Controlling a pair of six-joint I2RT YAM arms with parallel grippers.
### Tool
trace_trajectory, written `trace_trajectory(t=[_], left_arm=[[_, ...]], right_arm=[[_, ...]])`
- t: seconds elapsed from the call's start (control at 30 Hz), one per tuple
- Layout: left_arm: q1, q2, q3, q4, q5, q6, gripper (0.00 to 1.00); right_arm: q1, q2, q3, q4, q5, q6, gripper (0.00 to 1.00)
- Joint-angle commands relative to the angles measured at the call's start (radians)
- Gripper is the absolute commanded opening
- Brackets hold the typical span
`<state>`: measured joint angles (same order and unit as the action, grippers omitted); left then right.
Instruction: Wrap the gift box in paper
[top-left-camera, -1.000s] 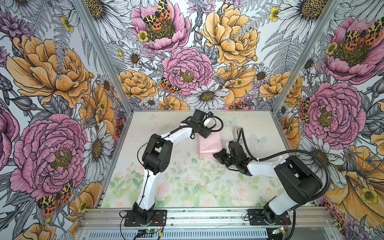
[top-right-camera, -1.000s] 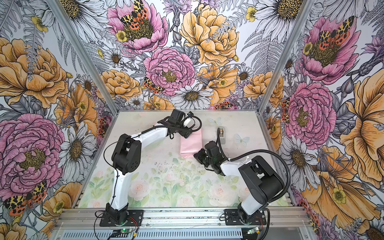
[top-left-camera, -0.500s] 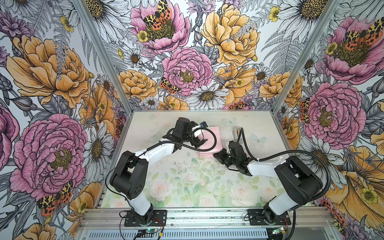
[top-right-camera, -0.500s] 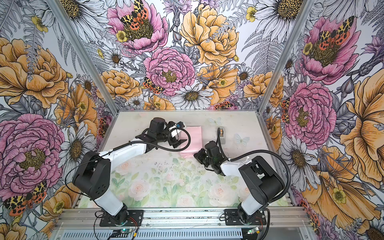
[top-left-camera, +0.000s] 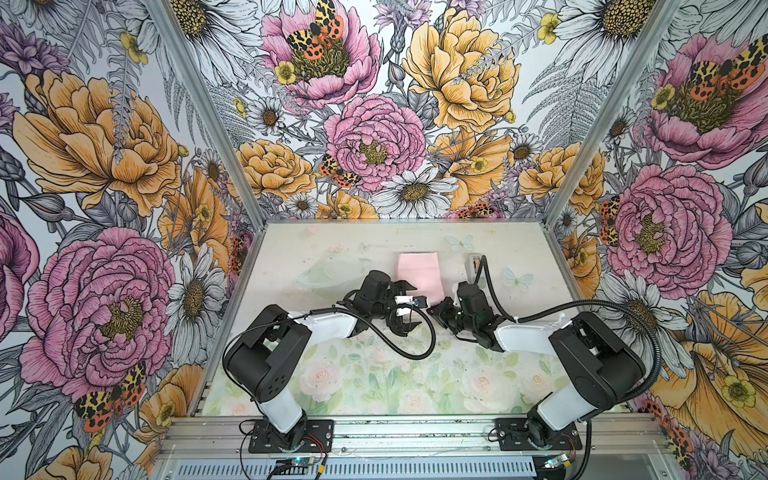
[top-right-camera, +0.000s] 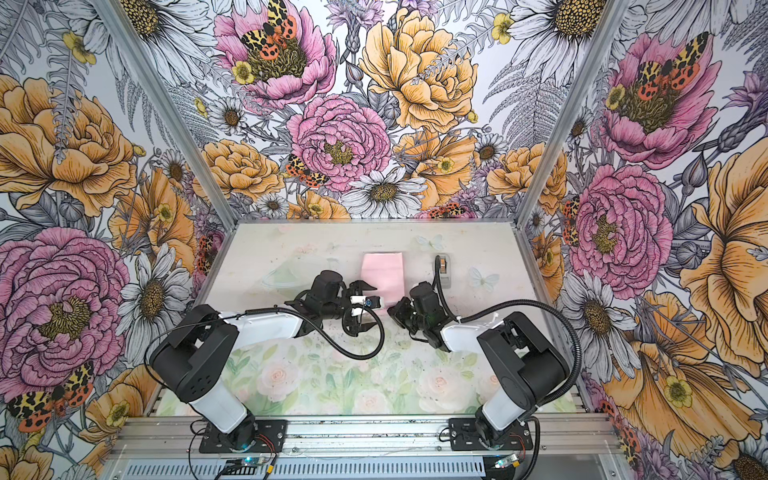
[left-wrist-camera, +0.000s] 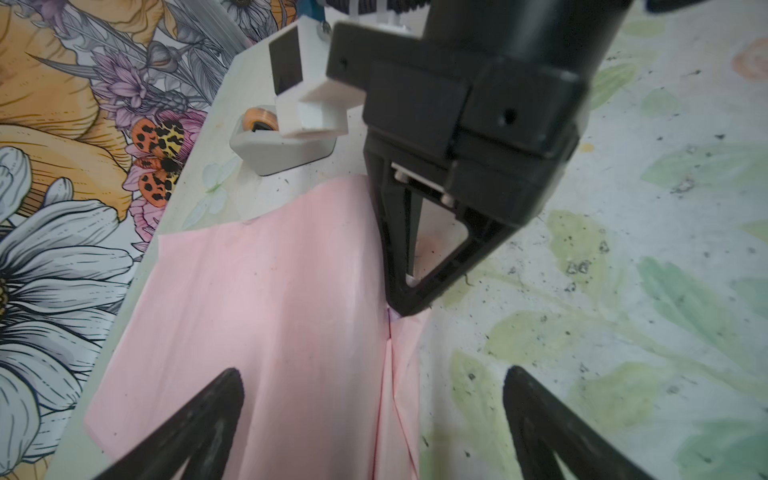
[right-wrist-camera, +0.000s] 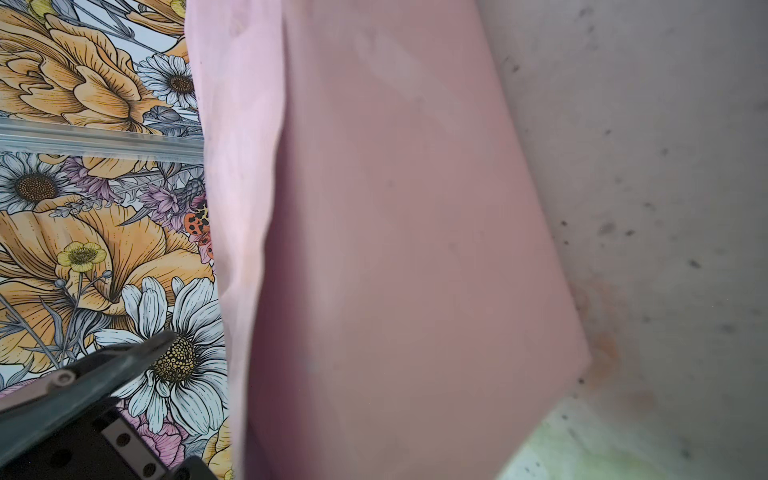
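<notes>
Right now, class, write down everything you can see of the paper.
The paper is a thin, creased sheet folded into an oblong bundle, pale pink face outward, with a sliver of lilac at one seam. It lies on the table near the grey tape dispenser. The shut right claw touches its seam with its tip; the open left claw hovers at its near edge.

Both top views look steeply down from high over the front rail (top-left-camera: 415, 432), facing the back wall (top-left-camera: 374, 166), and share the whole bench (top-left-camera: 519, 247) with the paper (top-left-camera: 417, 276) small near the middle. The left wrist camera looks past the left tool (left-wrist-camera: 372, 374) at the paper from close by, with the right tool (left-wrist-camera: 405, 307) at the paper's fold. The right wrist camera sits almost against the paper, which fills most of its frame.
</notes>
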<state>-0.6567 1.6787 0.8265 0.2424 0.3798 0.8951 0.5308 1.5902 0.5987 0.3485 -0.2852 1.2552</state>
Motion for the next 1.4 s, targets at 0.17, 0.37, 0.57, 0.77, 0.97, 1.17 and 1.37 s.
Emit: trace_trajectory(t=[0.17,0.37,0.57,0.77,0.97,1.17,1.37], left_arm=[[-0.03,0.05,-0.024,0.113,-0.122,0.034,0.99],[-0.038,0.075,-0.03,0.092,-0.173,0.057,0.99],[-0.055,0.118,-0.007,0.087,-0.249,0.054,0.99],[-0.09,0.18,0.033,0.074,-0.348,0.029,0.97],[-0.099,0.207,0.052,0.069,-0.359,-0.05,0.89],[-0.103,0.229,0.042,0.067,-0.361,-0.088,0.79],[-0.12,0.236,0.061,0.039,-0.405,-0.118,0.74]], right_arm=[[0.008,-0.022,0.006,0.032,0.014,-0.017,0.0],[0.009,-0.025,0.005,0.03,0.018,-0.017,0.0],[0.009,-0.03,0.006,0.026,0.017,-0.016,0.0],[0.009,-0.035,0.005,0.024,0.02,-0.017,0.0],[0.009,-0.042,0.003,0.021,0.021,-0.02,0.0],[0.005,-0.054,0.002,0.018,0.027,-0.022,0.0],[0.0,-0.115,-0.025,0.015,0.055,-0.028,0.15]])
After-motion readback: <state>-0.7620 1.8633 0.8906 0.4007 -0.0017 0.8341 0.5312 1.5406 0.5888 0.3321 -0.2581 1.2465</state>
